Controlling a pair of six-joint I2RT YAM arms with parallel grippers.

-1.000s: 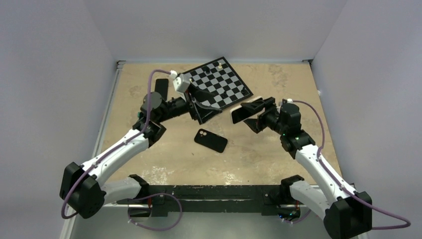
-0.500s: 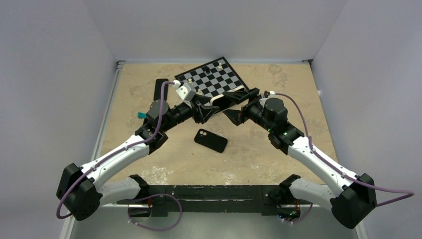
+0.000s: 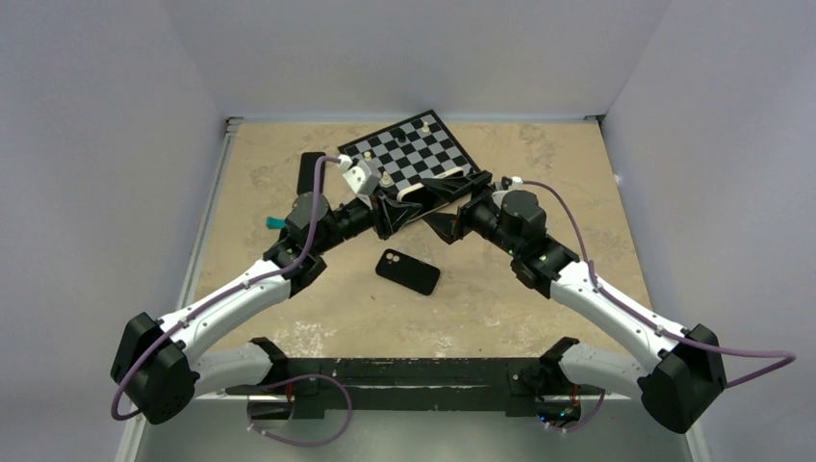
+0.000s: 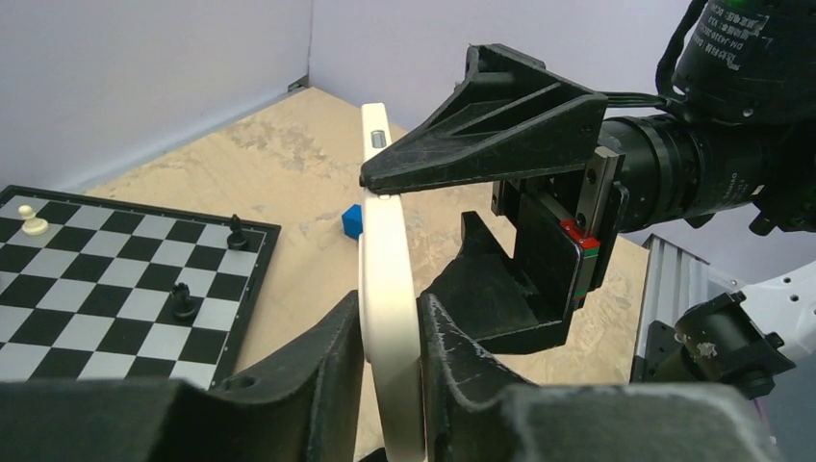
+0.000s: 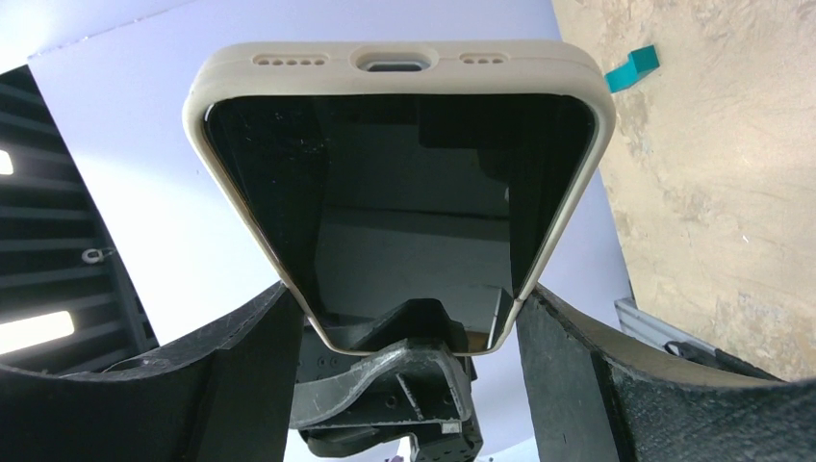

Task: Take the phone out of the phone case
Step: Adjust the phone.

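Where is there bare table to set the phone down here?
Bare: the right side, between chessboard and right wall; also the near strip between case and arm bases. Crowded: centre-back, where left pincer and right pincer meet at the phone.

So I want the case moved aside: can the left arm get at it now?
Probably not yet: the phone case lies uncovered, but the left gripper is closing on the phone.

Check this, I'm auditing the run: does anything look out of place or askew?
The chessboard lies skewed on the table. The phone hangs in mid-air, clamped by right gripper with left gripper closing on it, while the phone case lies empty on the table.
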